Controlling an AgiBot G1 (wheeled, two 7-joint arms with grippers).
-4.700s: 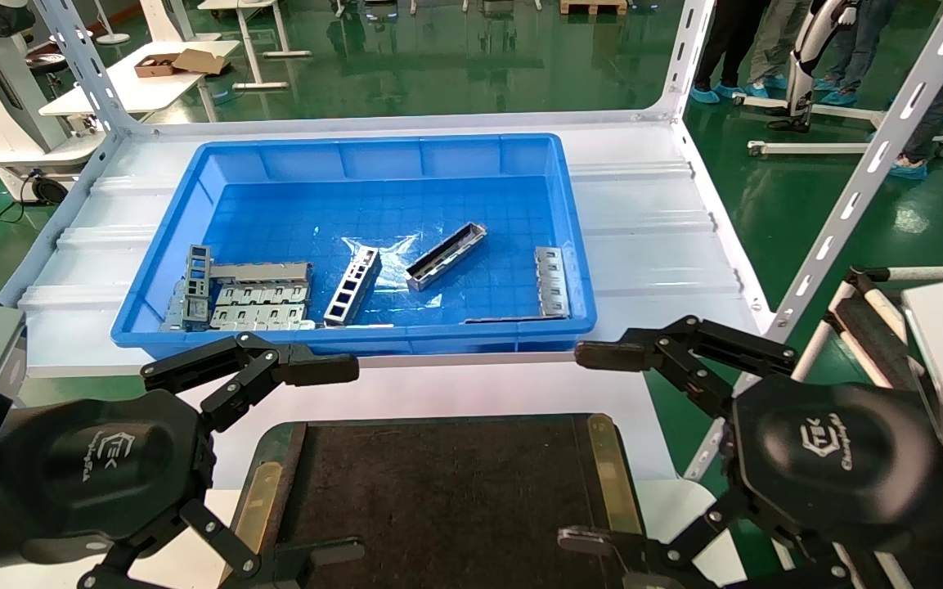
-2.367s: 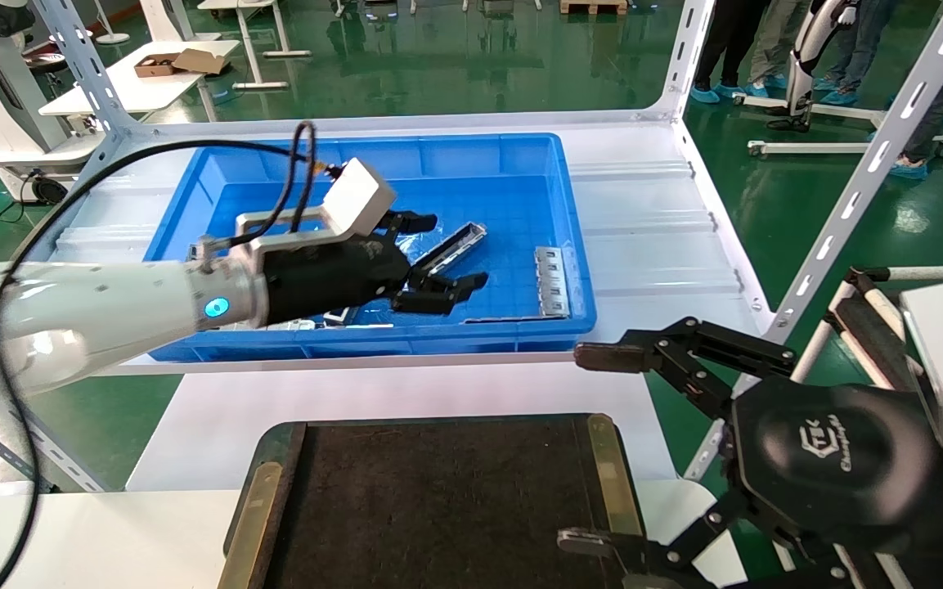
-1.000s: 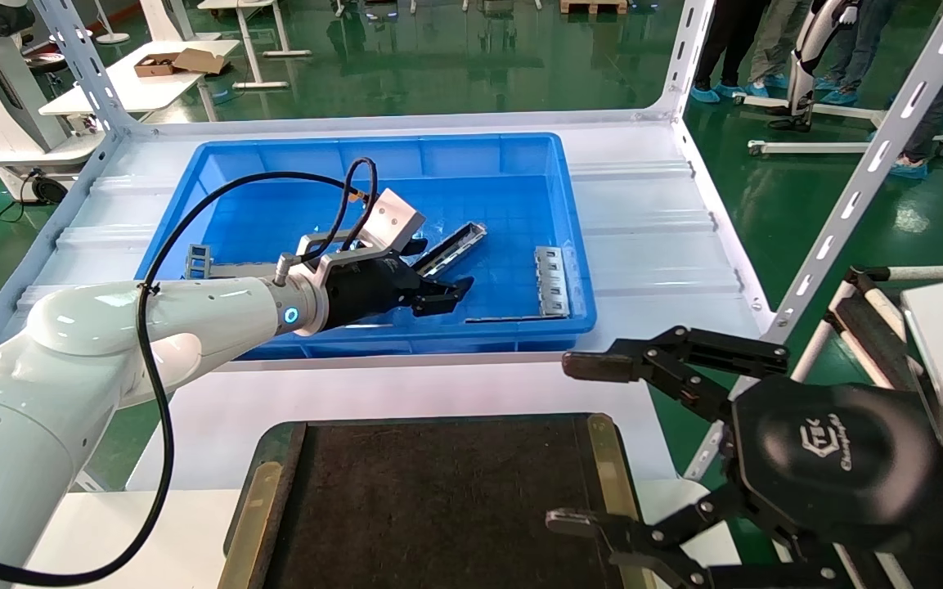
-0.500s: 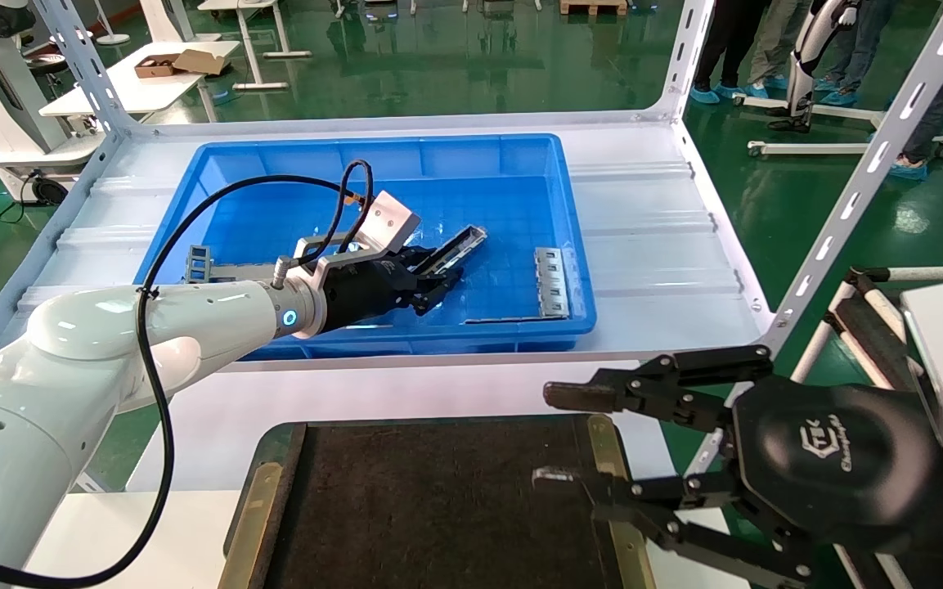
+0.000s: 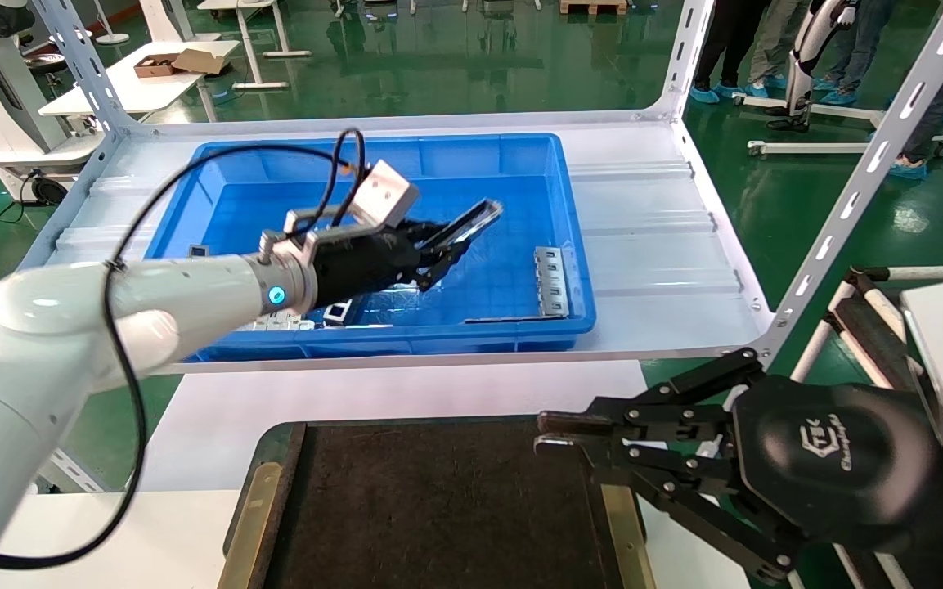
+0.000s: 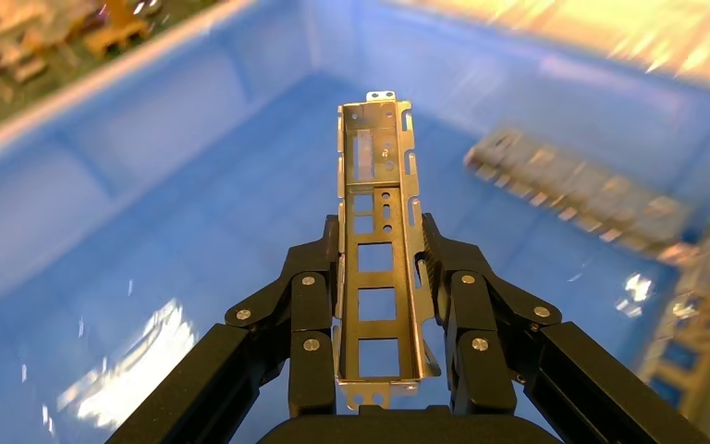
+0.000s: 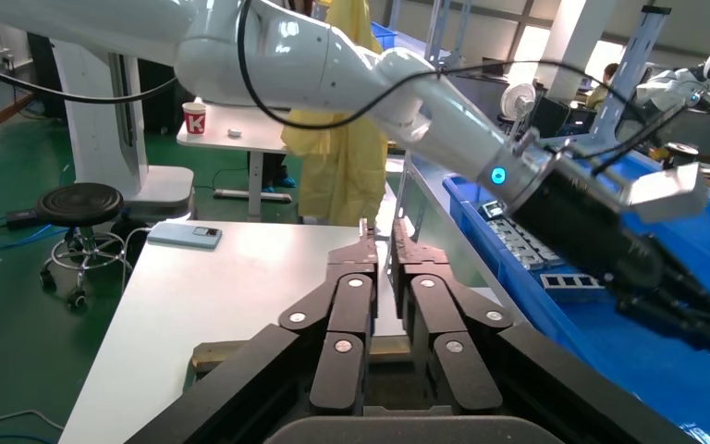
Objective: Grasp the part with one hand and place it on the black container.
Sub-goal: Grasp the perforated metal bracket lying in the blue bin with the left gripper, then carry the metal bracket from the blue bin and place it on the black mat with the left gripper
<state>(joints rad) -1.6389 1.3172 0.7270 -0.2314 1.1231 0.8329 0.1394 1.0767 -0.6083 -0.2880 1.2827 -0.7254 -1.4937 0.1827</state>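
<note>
The part point(image 5: 471, 222), a slim silver-grey channel bar with rectangular slots, is held tilted in the air above the blue bin's floor. My left gripper point(image 5: 438, 249) is shut on its near end. In the left wrist view the part point(image 6: 376, 166) sits lengthwise between the left gripper's fingers point(image 6: 312, 305), one on each side wall. The black container point(image 5: 438, 507), a flat dark tray with brass strips, lies at the near edge of the table. My right gripper point(image 5: 549, 433) is shut and empty over the tray's right edge; it also shows in the right wrist view point(image 7: 381, 231).
The blue bin point(image 5: 356, 143) stands on the white shelf behind the tray. In it lie a ladder-like bar point(image 5: 339, 311), flat tabbed plates at the right point(image 5: 551, 281) and more plates at the near left point(image 5: 275, 325). White slotted frame posts point(image 5: 855, 188) rise at the right.
My left gripper has shut on the part and lifted it off the bin floor. My right gripper's fingers have closed together, now at the tray's right edge.
</note>
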